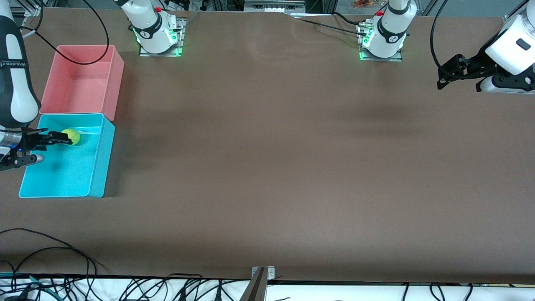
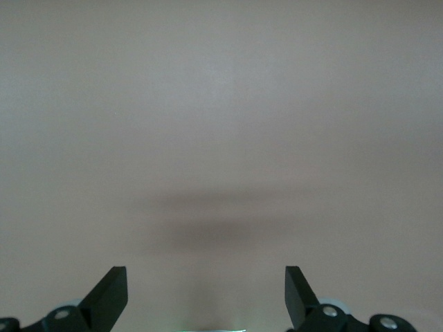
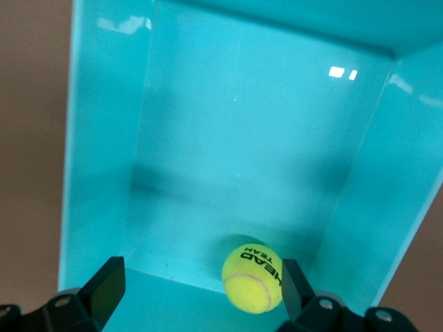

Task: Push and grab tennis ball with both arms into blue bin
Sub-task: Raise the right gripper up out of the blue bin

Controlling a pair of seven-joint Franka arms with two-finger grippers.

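Observation:
The yellow-green tennis ball [image 1: 72, 136] [image 3: 252, 278] is inside the blue bin [image 1: 103, 167] [image 3: 104, 138], at the end next to the pink tub. My right gripper [image 1: 52, 147] [image 3: 201, 287] hangs open over that bin. Its jaws stand wide apart, with the ball close beside one finger [image 3: 294, 287] and not clamped. My left gripper [image 1: 444, 77] [image 2: 205, 297] is open and holds nothing. It waits in the air above bare table at the left arm's end.
A pink tub [image 1: 118, 83] of the same size stands against the blue bin, farther from the front camera. Black cables [image 1: 62, 251] lie along the table's front edge. The two arm bases [image 1: 159, 42] [image 1: 382, 46] are bolted to the table at the top.

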